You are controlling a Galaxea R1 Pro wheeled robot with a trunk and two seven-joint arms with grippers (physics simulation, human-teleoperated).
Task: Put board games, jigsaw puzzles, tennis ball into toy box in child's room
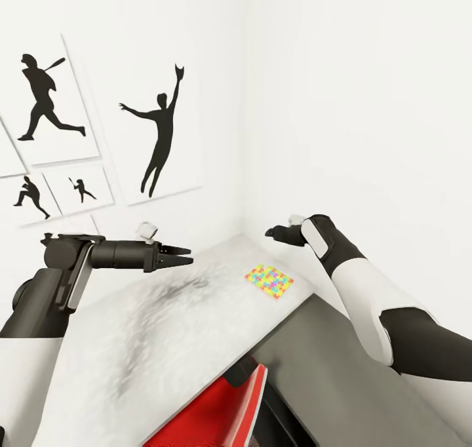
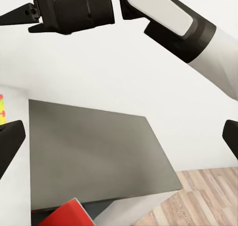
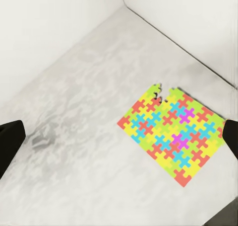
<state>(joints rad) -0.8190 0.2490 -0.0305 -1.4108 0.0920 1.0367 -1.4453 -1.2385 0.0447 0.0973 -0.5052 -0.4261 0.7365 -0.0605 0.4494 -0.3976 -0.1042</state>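
Jigsaw puzzle (image 3: pixel 173 138) flat on table (image 3: pixel 89 151), beneath spread right jaws.

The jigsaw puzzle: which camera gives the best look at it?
The right wrist view: the puzzle lies flat on the table, close up, with single pieces and a notched corner clear. The head view shows it small, near the table's edge. The left wrist view catches just a coloured sliver.

The light-grey table (image 1: pixel 151 329) carries one jigsaw puzzle (image 1: pixel 269 281).
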